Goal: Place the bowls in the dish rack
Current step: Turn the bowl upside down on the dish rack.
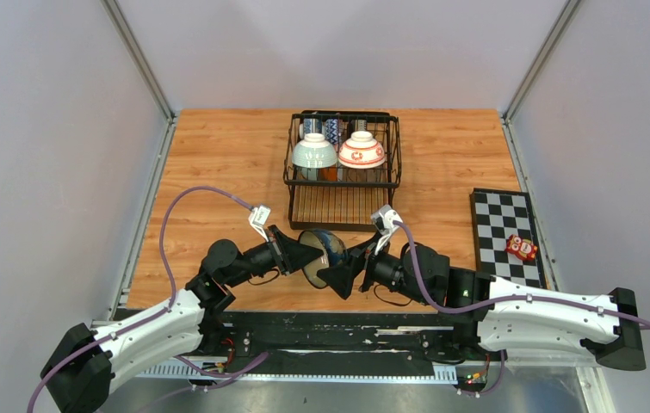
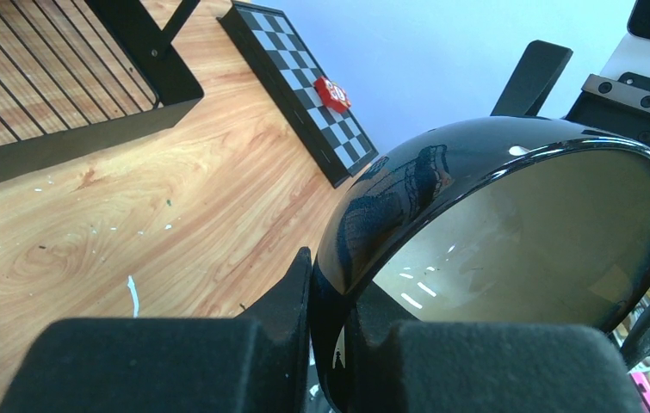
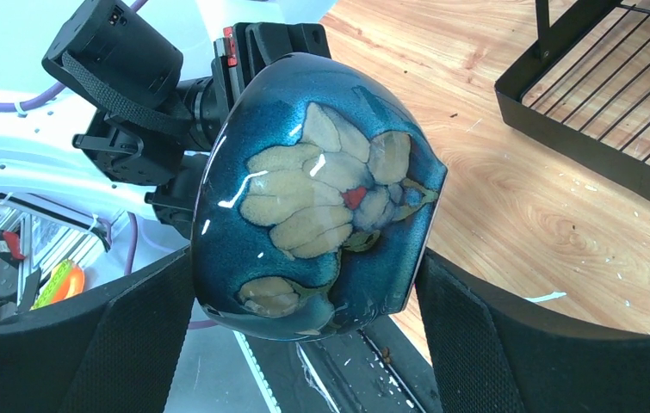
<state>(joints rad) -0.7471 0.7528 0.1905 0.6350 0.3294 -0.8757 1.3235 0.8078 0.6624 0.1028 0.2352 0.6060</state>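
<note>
A dark blue bowl [image 1: 323, 255] with a cream flower pattern hangs on its side above the table's near edge, between both arms. My left gripper [image 1: 307, 255] is shut on its rim [image 2: 407, 194], one finger inside and one outside. My right gripper [image 1: 339, 277] is open, and its fingers [image 3: 467, 335] flank the bowl [image 3: 321, 189] with a small gap on each side. The black wire dish rack [image 1: 343, 200] stands at the back middle. Its upper basket holds a celadon bowl [image 1: 314, 152], a white bowl with red pattern [image 1: 362, 151], and blue-and-white cups [image 1: 331, 129] behind them.
A black-and-white checkered board [image 1: 504, 232] lies at the right with a small red object [image 1: 522, 249] on it; both also show in the left wrist view [image 2: 304, 82]. The rack's slotted base [image 3: 614, 103] is just beyond the held bowl. Grey walls enclose the table.
</note>
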